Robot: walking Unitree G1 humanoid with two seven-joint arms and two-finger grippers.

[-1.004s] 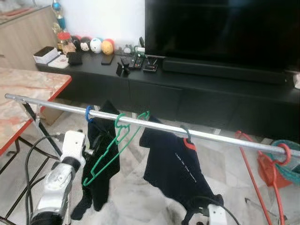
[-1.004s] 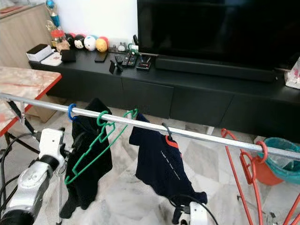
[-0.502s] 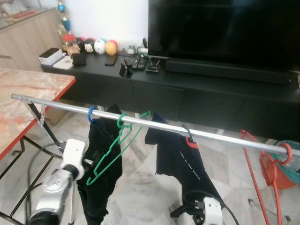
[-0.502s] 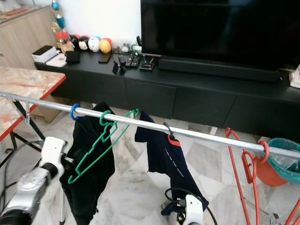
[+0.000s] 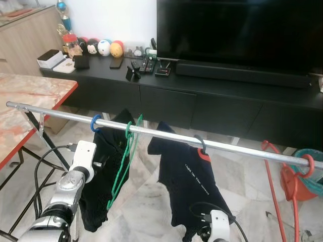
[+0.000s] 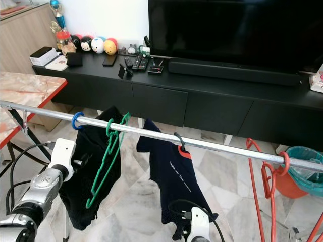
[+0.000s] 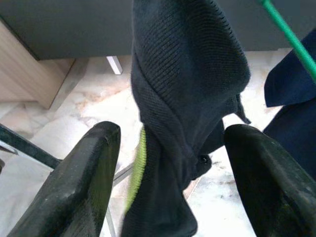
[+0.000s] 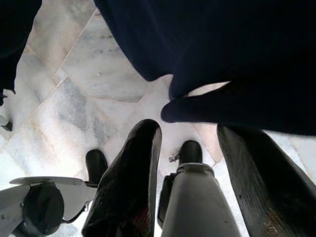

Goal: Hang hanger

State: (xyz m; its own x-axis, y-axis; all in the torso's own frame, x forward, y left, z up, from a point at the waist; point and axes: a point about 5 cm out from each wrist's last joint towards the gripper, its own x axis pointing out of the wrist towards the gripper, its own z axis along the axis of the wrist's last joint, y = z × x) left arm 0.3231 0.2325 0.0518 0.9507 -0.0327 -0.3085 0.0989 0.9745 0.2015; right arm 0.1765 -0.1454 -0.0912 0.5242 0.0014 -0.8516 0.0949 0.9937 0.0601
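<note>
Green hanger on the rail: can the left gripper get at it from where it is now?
Probably yes. The green hanger hangs bare on the rail, just right of the left gripper, whose fingers are open. Only the black garment lies between them.

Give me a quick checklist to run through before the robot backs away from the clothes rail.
1. Green hanger hooked on the metal rail: ok.
2. Left gripper open, holding nothing: ok.
3. Left gripper clear of the black garment: not ok, the cloth hangs between its fingers.
4. Right gripper open, holding nothing: ok.
5. Navy shirt on its hanger on the rail: ok.
6. Green hanger hanging steady: cannot tell.
</note>
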